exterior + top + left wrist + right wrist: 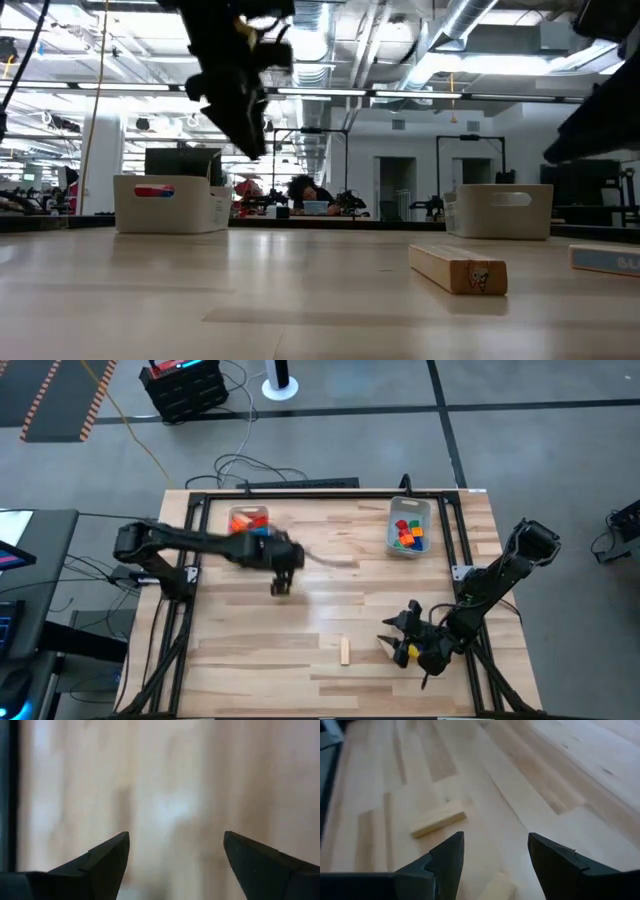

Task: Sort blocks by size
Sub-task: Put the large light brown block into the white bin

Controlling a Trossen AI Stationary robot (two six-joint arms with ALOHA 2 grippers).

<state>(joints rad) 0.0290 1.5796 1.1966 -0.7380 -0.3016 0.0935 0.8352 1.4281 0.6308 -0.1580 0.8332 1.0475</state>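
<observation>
Your left wrist view gives you almost nothing: blurred pale wood between the left gripper (176,851) and its two dark fingers, spread wide with nothing between them. From above, that gripper (281,586) hangs over the light wooden tabletop (330,600), just in front of the pale grey rectangular plastic bin at the back left (249,521), whose red, orange and blue blocks (252,524) the arm partly covers. In the low view only a red and blue patch shows through that bin's handle hole, and the far right of the picture cuts off a pale flat piece you can't identify.

The right gripper (399,637) sits low near the front right corner, fingers apart, holding nothing. A long tan wooden-looking bar block (345,651) lies flat on the bare wood just to its left; its wrist view shows that bar (438,821) ahead and a second pale piece at the finger line, too cropped to name.

The second pale grey bin at the back right (409,526) holds red, green, orange and blue cube-like blocks (408,536).

The table's middle lies open between the black frame rails (180,610); grey floor, cables and workshop lights lie beyond
</observation>
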